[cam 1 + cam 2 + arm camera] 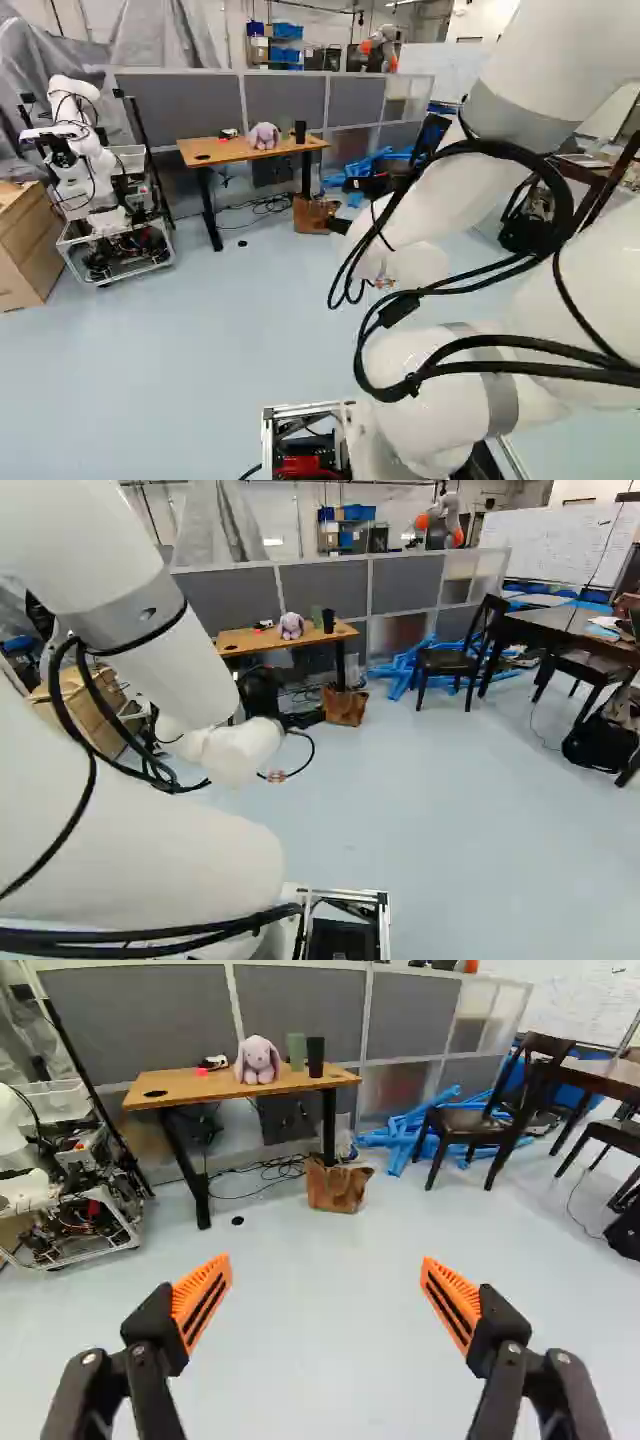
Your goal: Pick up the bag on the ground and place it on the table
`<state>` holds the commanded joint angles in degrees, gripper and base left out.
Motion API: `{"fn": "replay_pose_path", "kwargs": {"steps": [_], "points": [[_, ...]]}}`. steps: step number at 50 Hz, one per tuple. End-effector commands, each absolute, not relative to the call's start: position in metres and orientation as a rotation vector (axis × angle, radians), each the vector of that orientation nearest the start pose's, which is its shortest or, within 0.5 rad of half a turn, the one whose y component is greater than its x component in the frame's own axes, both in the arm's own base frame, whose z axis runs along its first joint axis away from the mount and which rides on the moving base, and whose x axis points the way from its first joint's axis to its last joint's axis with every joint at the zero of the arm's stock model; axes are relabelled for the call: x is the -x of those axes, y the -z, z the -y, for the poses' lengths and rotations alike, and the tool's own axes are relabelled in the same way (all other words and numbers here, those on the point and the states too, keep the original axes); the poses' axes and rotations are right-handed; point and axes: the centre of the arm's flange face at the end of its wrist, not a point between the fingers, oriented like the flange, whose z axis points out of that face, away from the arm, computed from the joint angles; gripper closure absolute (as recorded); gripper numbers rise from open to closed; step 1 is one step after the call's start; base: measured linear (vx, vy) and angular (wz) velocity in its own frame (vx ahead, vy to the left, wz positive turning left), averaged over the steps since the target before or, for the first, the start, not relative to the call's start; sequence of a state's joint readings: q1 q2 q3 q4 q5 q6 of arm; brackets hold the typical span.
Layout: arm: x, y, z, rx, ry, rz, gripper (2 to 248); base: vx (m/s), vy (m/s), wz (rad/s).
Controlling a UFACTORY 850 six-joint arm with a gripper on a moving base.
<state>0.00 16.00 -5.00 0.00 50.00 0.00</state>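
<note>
My end effector [326,1262] is spread wide with nothing in it, and the brown bag [336,1189] sits straight ahead, well away.

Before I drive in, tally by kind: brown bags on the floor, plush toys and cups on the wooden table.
Brown bag, on the floor: 1
Plush rabbit, on the wooden table: 1
Cups there (green cup, black cup): 2
Total: 4

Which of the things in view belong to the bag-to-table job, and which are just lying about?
For the job, most likely:
brown bag on floor
wooden-topped table
open gripper

Just lying about:
plush rabbit
green cup
black cup
blue pieces
black bag
</note>
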Motion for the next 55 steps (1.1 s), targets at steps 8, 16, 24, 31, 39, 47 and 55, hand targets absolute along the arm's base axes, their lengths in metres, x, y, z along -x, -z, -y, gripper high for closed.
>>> {"fn": "replay_pose_path", "kwargs": {"steps": [8,16,24,31,39,47,55], "points": [[-0.2703,-0.3656,0.0000,2.558,1.824,0.000,3,0.014,-0.002,0.001],[-0.2703,-0.3656,0.0000,2.558,1.824,0.000,3,0.105,-0.002,-0.009],[-0.2703,-0.3656,0.0000,2.558,1.824,0.000,3,0.181,-0.002,-0.012],[-0.2703,-0.3656,0.0000,2.558,1.824,0.000,3,0.230,-0.001,-0.010],[-0.2703,-0.3656,0.0000,2.558,1.824,0.000,3,0.282,-0.003,-0.022],[-0.2703,-0.3656,0.0000,2.558,1.824,0.000,3,0.327,-0.003,-0.015],[-0.2703,-0.3656,0.0000,2.558,1.824,0.000,3,0.341,0.000,-0.019]]}}
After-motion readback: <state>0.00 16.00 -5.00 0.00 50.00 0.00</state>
